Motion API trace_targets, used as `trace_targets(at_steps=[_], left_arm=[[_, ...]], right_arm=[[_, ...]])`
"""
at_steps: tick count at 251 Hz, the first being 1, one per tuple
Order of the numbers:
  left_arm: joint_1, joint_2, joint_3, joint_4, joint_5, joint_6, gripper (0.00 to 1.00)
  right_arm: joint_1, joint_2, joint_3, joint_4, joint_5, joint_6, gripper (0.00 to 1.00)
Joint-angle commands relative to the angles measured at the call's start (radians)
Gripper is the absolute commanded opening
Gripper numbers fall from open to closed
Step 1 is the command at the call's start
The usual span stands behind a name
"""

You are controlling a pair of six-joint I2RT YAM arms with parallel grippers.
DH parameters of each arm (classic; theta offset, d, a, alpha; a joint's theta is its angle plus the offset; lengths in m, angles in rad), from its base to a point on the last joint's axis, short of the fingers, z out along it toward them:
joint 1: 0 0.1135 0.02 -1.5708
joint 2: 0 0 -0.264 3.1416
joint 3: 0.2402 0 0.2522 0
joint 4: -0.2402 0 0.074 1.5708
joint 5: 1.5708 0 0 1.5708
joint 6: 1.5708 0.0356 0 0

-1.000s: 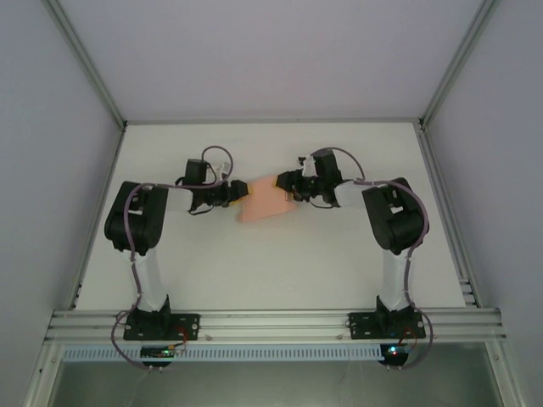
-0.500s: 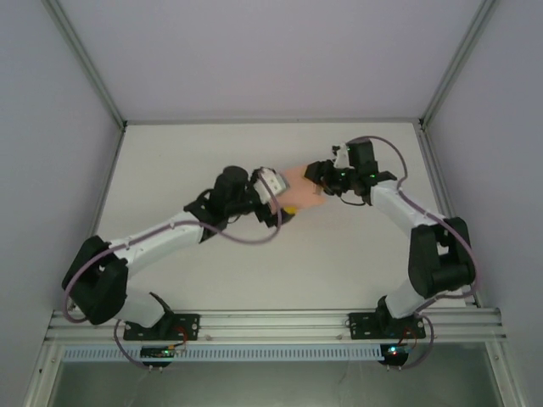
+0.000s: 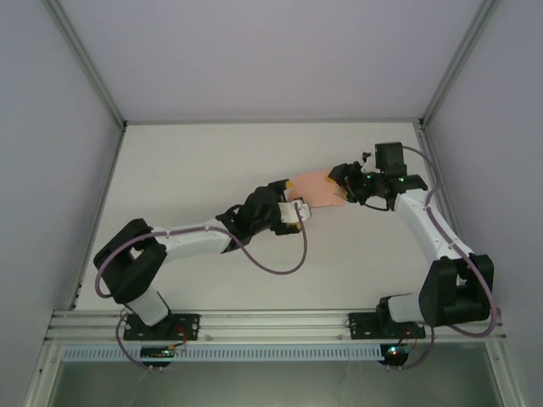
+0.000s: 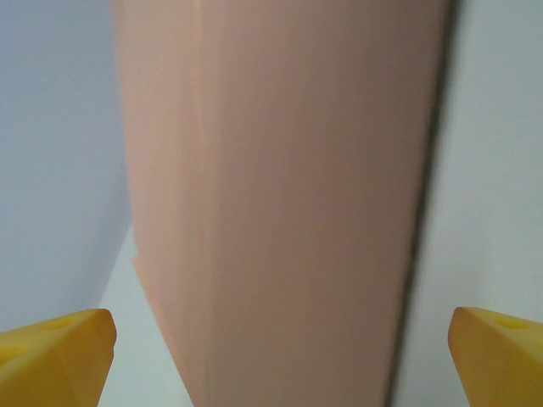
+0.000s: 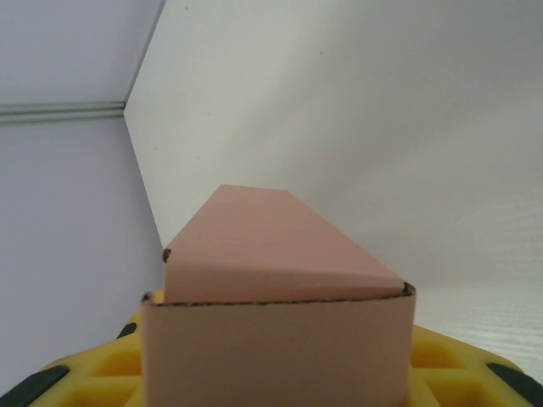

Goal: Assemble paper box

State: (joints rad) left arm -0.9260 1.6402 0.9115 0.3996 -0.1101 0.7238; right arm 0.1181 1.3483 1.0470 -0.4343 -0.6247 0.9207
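One salmon-pink thin-card box, right of table centre, between two grippers. Left gripper spread wide, yellow fingertips flanking the card, clear of it. Right gripper clamped on its right end. White tabletop beneath.

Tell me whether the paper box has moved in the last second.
Yes. The paper box has shifted right, nearer the table's right edge.
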Motion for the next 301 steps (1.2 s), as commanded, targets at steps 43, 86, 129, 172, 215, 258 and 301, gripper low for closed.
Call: trace_targets(at_steps=[43,86,129,172,215,258,301], left_arm=[[-0.006,0.087,-0.008,0.338,-0.128,0.120,0.86],[-0.005,0.099,-0.015,0.366,-0.128,0.169,0.61],[-0.006,0.061,-0.027,0.315,-0.100,0.164,0.48],[0.002,-0.005,-0.011,0.142,-0.072,0.155,0.39],[0.053,-0.076,0.125,-0.344,0.064,0.080,0.36],[0.151,-0.070,0.340,-0.910,0.297,0.080,0.37],[0.165,0.005,0.460,-1.250,0.332,0.122,0.35]], right_arm=[[-0.004,0.029,-0.008,-0.011,-0.133,0.106,0.45],[-0.010,0.038,-0.001,-0.041,-0.135,0.098,0.50],[-0.024,0.032,0.016,-0.075,-0.080,0.037,0.67],[-0.039,-0.033,0.034,-0.080,0.096,-0.116,0.99],[-0.045,-0.123,0.032,-0.047,0.270,-0.345,0.99],[-0.030,-0.193,-0.011,-0.010,0.435,-0.678,0.99],[0.002,-0.258,-0.087,0.048,0.367,-0.817,0.99]])
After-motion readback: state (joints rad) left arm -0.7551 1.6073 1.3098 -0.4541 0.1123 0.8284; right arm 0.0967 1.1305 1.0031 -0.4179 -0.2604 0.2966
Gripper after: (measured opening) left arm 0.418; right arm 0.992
